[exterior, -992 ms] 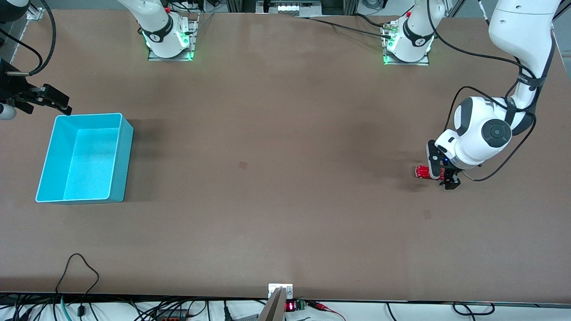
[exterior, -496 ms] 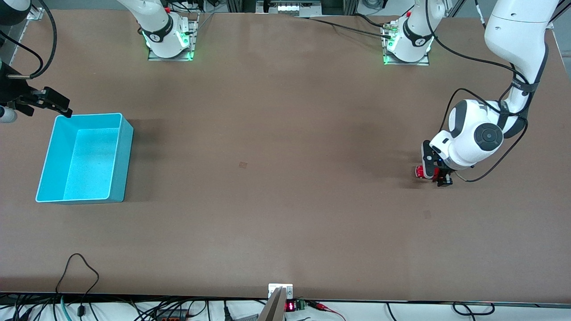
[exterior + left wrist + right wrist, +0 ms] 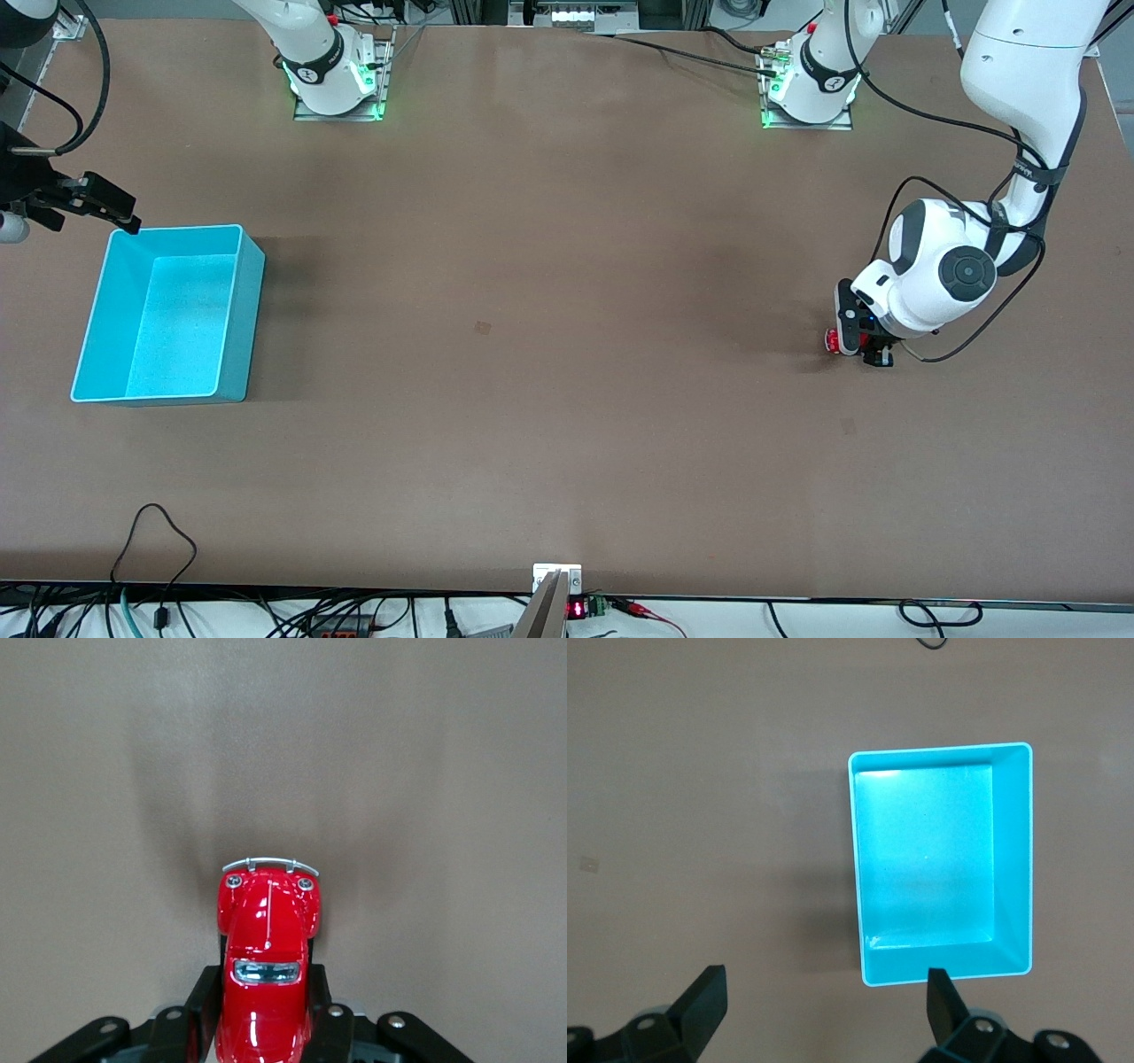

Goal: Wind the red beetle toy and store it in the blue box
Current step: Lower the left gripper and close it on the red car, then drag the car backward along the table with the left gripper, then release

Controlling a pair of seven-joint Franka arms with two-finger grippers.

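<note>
Red beetle toy [image 3: 266, 979] sits on the bench [image 3: 567, 354] toward the left arm's end, clamped at its sides between the left gripper [image 3: 858, 341] fingers [image 3: 199, 1014], its silvery bumper [image 3: 269, 865] pointing away from the wrist. Blue box [image 3: 168, 315] stands well apart, toward the right arm's end. Right gripper [image 3: 824, 1005] waits in the air beside the box rim, its fingers spread wide with nothing between them.
</note>
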